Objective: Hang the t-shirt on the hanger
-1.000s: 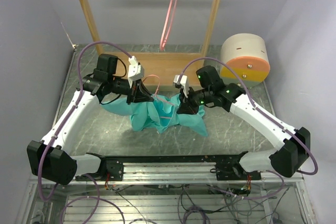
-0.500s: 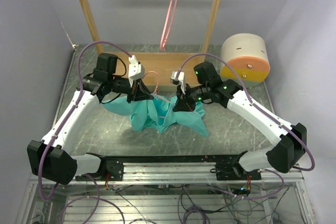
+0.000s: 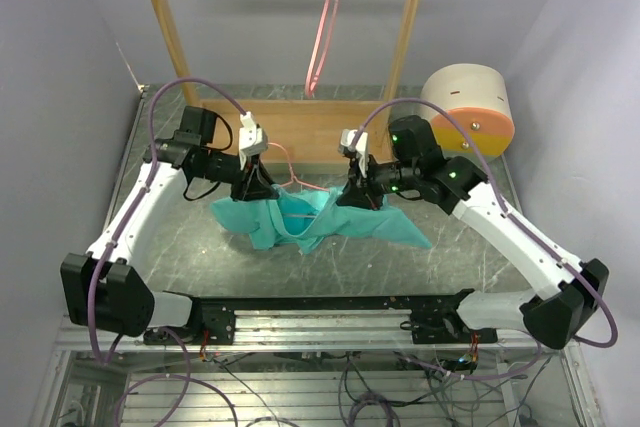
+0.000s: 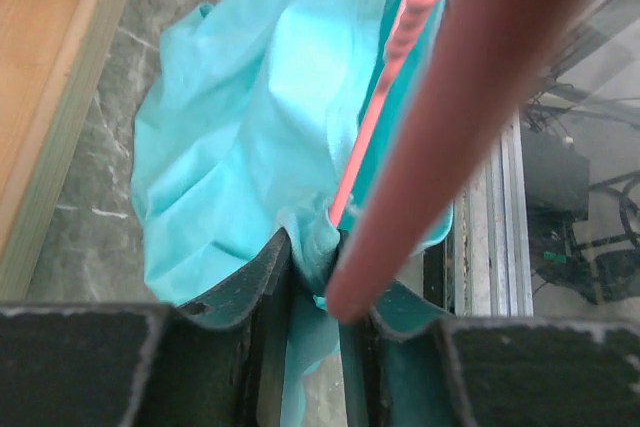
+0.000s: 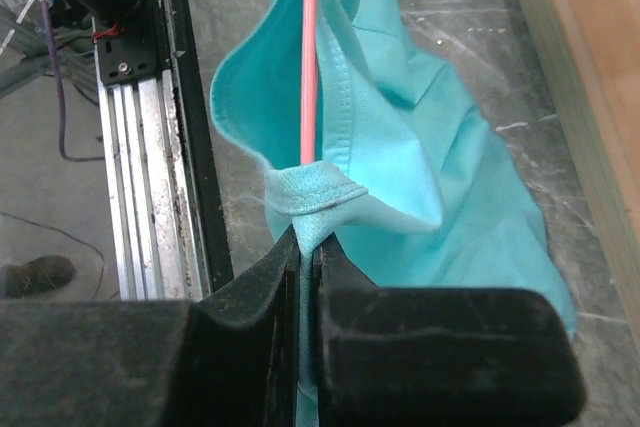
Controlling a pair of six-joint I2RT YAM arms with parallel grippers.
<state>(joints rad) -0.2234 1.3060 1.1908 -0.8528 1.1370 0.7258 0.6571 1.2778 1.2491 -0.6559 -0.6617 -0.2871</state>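
The teal-green t-shirt (image 3: 385,225) hangs stretched between my two grippers above the table. My left gripper (image 3: 258,190) is slightly open around a fold of its cloth; in the left wrist view (image 4: 315,267) a pink hanger arm lies against the jaws. My right gripper (image 3: 358,197) is shut on the shirt's collar edge, also seen in the right wrist view (image 5: 308,239). The pink hanger (image 3: 292,175) sits partly inside the shirt with its hook sticking out the top. Its thin bar runs through the neck opening (image 5: 309,47). A second pink hanger (image 3: 322,27) hangs on the wooden rack.
The wooden rack (image 3: 300,129) stands at the back, its base just behind the grippers. A round white, orange and yellow drum (image 3: 465,112) sits at the back right. A black and metal rail (image 3: 320,309) runs along the table's near edge.
The left gripper has moved slightly outward, pulling the bunched shirt out wider. The cloth now spreads farther to the right.
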